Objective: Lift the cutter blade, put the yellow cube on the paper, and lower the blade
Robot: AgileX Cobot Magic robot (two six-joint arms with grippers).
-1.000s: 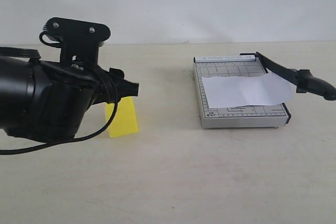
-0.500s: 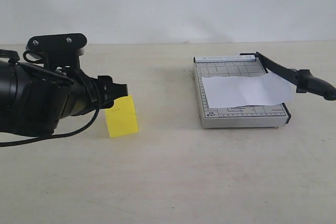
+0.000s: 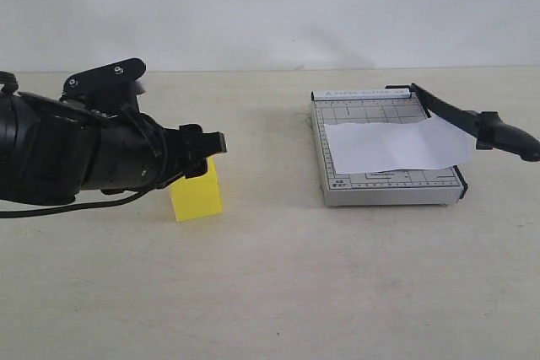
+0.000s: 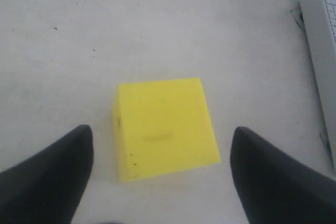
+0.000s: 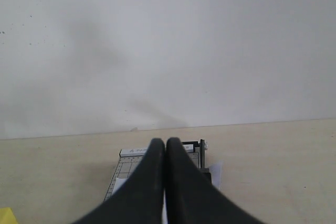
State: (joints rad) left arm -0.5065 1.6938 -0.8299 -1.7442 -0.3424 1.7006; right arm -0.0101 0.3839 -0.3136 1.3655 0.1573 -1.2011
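The yellow cube (image 3: pixel 199 197) stands on the table at the left; in the left wrist view the yellow cube (image 4: pixel 165 129) fills the middle. My left gripper (image 3: pixel 211 147) hangs open just above and behind it, and in its own view the left gripper (image 4: pixel 160 142) has one black finger on each side of the cube, not touching it. On the grey trimmer (image 3: pixel 364 112) lies the white paper (image 3: pixel 396 146). The cutter blade (image 3: pixel 456 113) slants up off the base, handle (image 3: pixel 508 136) at the far right. My right gripper (image 5: pixel 166 143) is shut on nothing and looks at the trimmer (image 5: pixel 127 164) from afar; it is outside the exterior view.
The beige tabletop (image 3: pixel 270 276) ends at a white wall (image 3: pixel 270 6) behind. The trimmer's edge (image 4: pixel 317 40) shows at one side of the left wrist view. The paper overhangs the trimmer's right side under the blade.
My left arm has sunk lower and tilted over, its fingers staying at the cube's top. The cube, paper and blade have not moved.
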